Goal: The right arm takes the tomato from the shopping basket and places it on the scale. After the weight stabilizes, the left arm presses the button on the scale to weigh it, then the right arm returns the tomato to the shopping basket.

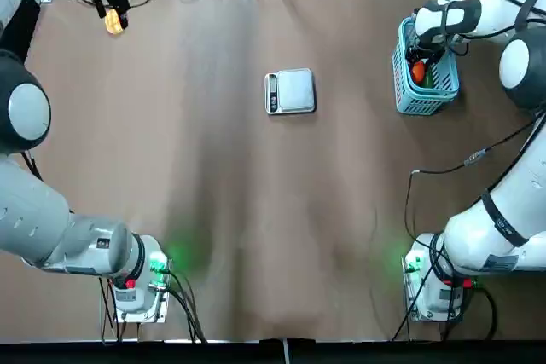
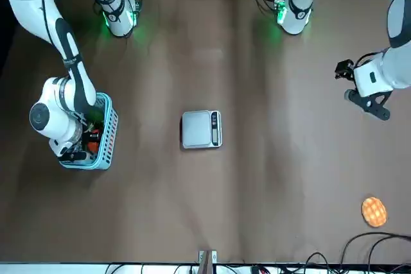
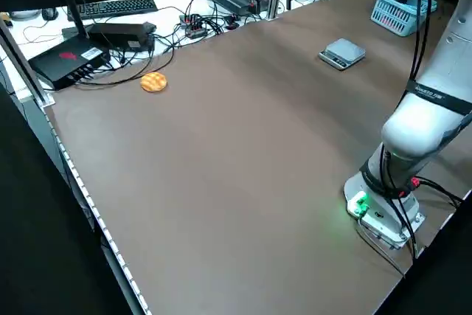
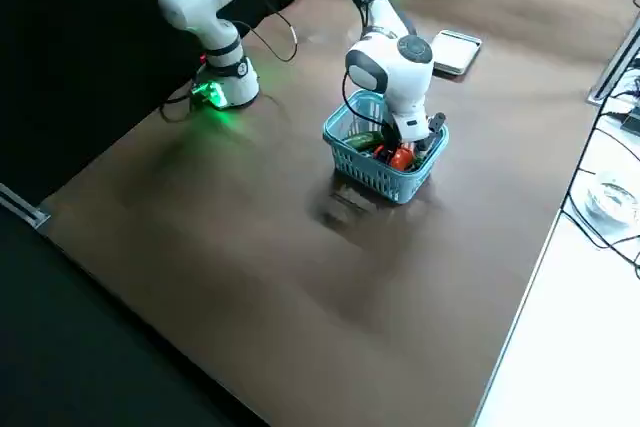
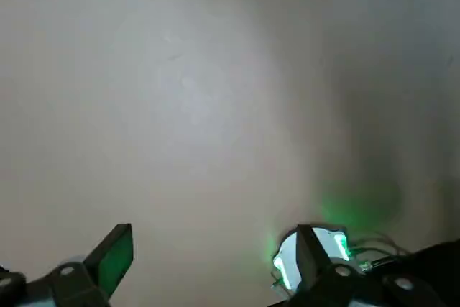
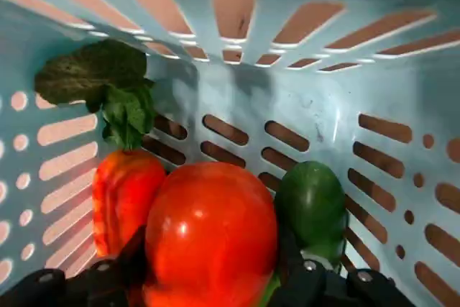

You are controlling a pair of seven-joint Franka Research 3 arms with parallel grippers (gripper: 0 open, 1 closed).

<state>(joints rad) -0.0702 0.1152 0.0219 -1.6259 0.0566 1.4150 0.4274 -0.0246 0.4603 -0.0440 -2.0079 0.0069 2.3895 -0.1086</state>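
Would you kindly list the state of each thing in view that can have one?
Right gripper: down in the basket, fingers around the tomato.
Tomato: between those fingers, within the basket, not on the scale.
Shopping basket: upright, holding vegetables.
Scale: flat on the table, nothing on its plate; reading illegible.
Left gripper: fingers apart, nothing between them, off to the scale's left.

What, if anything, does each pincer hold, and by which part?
Inside the shopping basket, the right pincer holds the tomato by two opposite sides of its round body. The left pincer, over the table's left side, is open and empty.
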